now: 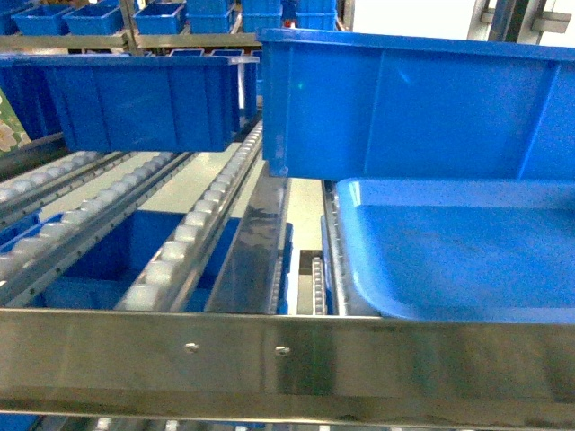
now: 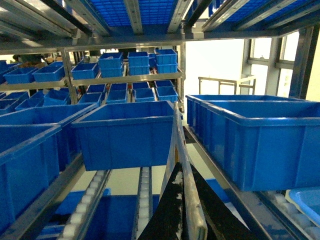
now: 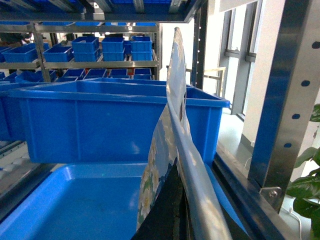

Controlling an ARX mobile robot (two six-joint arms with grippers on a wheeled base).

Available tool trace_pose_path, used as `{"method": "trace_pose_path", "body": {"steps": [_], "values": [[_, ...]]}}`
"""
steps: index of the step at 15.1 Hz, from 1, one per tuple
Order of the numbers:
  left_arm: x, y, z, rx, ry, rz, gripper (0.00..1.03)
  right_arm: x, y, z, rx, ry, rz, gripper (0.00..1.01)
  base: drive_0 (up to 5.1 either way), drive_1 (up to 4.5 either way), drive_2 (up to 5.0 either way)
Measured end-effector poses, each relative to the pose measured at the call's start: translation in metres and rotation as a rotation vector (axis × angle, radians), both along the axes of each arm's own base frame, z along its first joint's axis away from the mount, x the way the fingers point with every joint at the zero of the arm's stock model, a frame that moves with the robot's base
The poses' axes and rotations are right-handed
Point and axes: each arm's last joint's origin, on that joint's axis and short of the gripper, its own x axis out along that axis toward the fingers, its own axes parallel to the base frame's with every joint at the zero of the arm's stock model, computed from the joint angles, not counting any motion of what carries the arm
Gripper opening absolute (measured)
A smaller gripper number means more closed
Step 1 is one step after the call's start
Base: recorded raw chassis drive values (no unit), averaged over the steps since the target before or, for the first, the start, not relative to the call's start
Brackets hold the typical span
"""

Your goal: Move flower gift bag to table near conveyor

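Note:
The flower gift bag [image 3: 152, 180] shows its daisy print and a glossy pale edge that rises from between the black fingers of my right gripper [image 3: 177, 170], which is shut on it. In the left wrist view my left gripper [image 2: 180, 172] is shut on a thin pale edge of the bag [image 2: 186, 150] that stands upright. Both hold it over the conveyor [image 1: 180, 233], a steel rack with sloping rows of white rollers. Neither gripper shows in the head view. The table is out of view.
A blue tray [image 1: 449, 260] lies on the rack at the right, with a large blue bin [image 1: 413, 99] behind it. More blue bins [image 2: 125, 132] sit to the left and on far shelves. A steel rail [image 1: 287, 355] crosses the front. A steel post [image 3: 285, 100] stands at right.

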Motion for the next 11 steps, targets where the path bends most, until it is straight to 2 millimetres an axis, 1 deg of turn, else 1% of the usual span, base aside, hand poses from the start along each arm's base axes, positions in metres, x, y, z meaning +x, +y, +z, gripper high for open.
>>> {"method": "trace_pose_path", "body": {"steps": [11], "values": [[-0.0002,0.0000,0.0003,0.000,-0.002,0.000,0.02,0.0000,0.0000,-0.0001,0.000,0.001,0.000,0.02,-4.8,1.38,3.5]]}}
